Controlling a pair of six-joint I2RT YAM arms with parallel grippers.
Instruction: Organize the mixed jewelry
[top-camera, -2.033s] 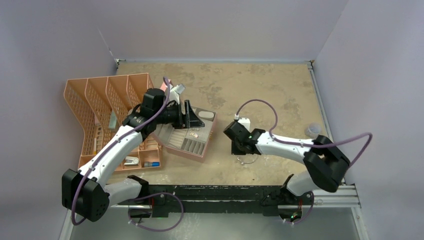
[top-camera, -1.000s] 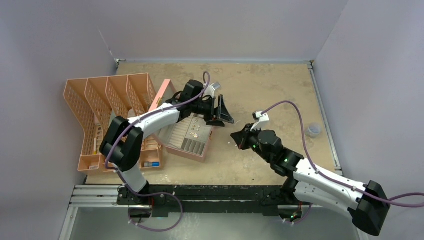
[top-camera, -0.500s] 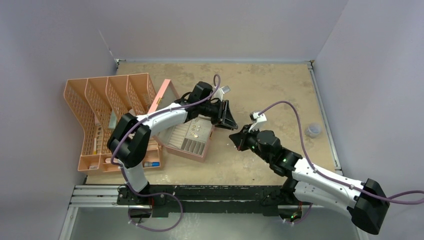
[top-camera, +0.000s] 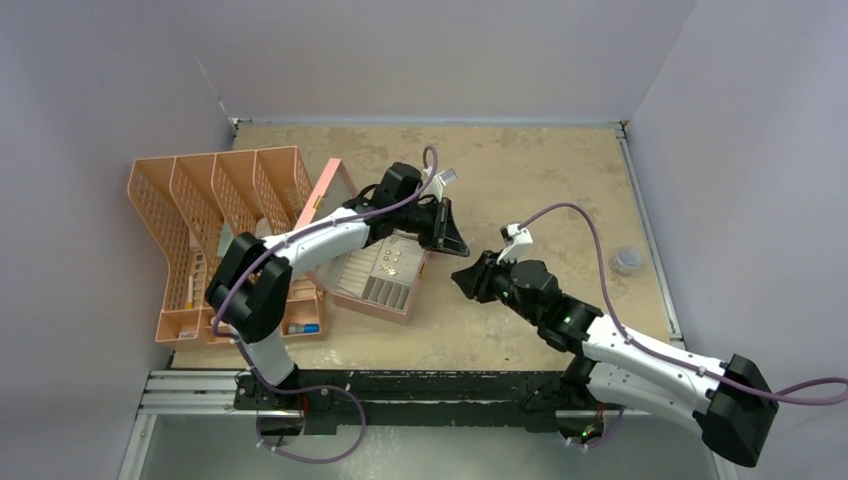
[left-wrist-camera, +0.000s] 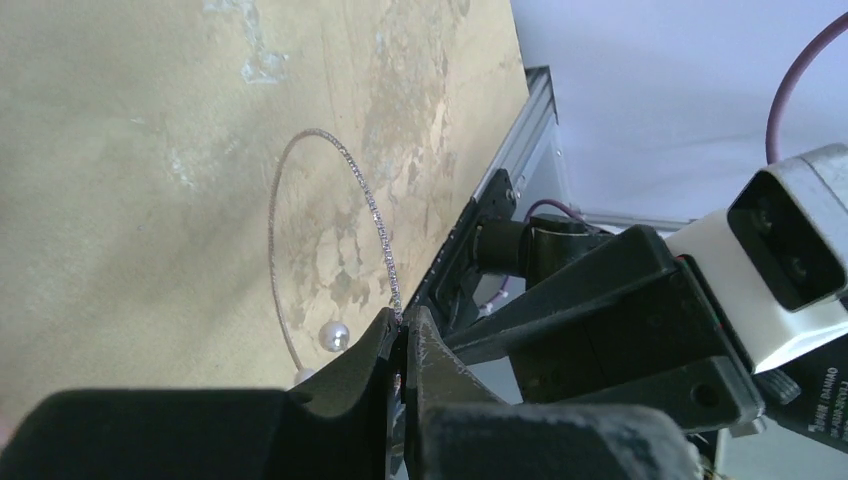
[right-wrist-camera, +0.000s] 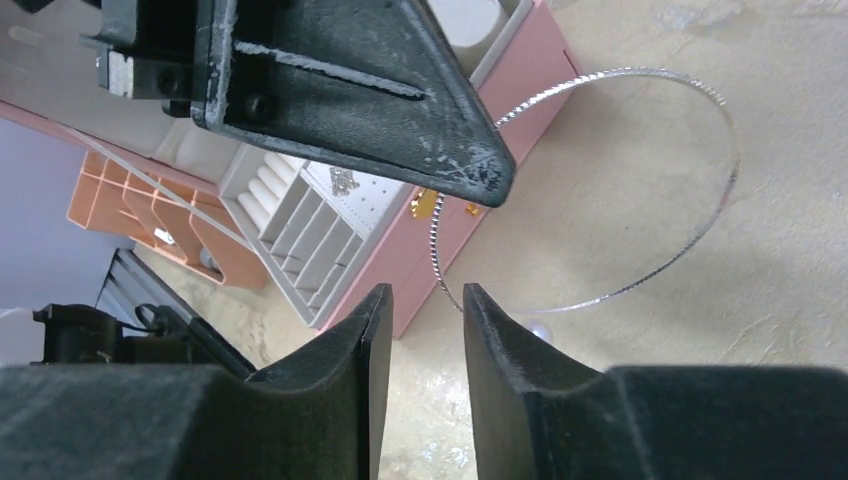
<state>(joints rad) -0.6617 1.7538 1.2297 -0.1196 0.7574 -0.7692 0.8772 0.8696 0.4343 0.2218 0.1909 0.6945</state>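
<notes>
The silvery wire hoop (left-wrist-camera: 372, 212) is held between the two arms, over bare worktop (top-camera: 540, 180) just to the right of the pink jewellery box (right-wrist-camera: 452, 238). Its lower edge hangs clear of the surface. A small pearl-like bead (left-wrist-camera: 333, 336) sits at one end of the wire. The left end effector (left-wrist-camera: 402, 326) has its fingers pressed together on the hoop, pinching the wire right at the tips, so that most of the loop stands out beyond them. In the right wrist view that same black tip comes in from above and covers a short stretch of the wire. The right end effector (right-wrist-camera: 425, 300) is spread, with a clear gap between its two fingers. The near arc of the hoop runs down toward that gap without being gripped by either finger. From above, the two end effectors sit close together, tip towards tip, beside the box's right edge. The box lies open, showing a grey insert with ring slots, and a few tiny gold studs (top-camera: 391, 254) rest on the insert. Farther left stands an orange mesh organiser (top-camera: 165, 215). A small clear cup (top-camera: 626, 262) sits well apart near the worktop's right edge.
</notes>
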